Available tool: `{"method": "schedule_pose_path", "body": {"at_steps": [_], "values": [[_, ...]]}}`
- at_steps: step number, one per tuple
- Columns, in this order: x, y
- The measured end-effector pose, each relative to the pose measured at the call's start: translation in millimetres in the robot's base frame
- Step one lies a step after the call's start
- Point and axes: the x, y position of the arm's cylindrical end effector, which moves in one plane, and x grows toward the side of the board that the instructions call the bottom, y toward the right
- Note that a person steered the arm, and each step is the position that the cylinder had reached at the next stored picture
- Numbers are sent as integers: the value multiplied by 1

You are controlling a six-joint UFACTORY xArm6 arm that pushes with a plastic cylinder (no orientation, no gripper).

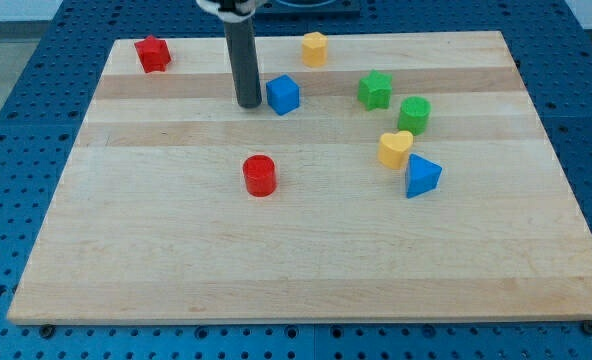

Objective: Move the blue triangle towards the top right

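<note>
The blue triangle (422, 176) lies at the view's right of centre on the wooden board (176, 270), touching or nearly touching the yellow heart (395, 148) just up and left of it. My tip (247, 103) rests on the board in the upper middle, far to the left of the triangle. It stands just left of the blue cube (283, 95), very close to it.
A green cylinder (414, 114) and a green star (375, 90) lie above the yellow heart. A yellow hexagon (315, 47) is near the top edge. A red star (153, 53) is at the top left. A red cylinder (260, 175) is near the centre.
</note>
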Motion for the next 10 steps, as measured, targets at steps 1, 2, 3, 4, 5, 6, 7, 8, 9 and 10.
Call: {"method": "schedule_pose_path", "body": {"at_steps": [1, 2, 3, 4, 5, 6, 7, 8, 9, 10], "values": [[47, 7], [88, 32], [118, 67], [142, 112], [146, 153], [145, 179], [145, 206], [142, 225], [135, 227], [135, 223]]}}
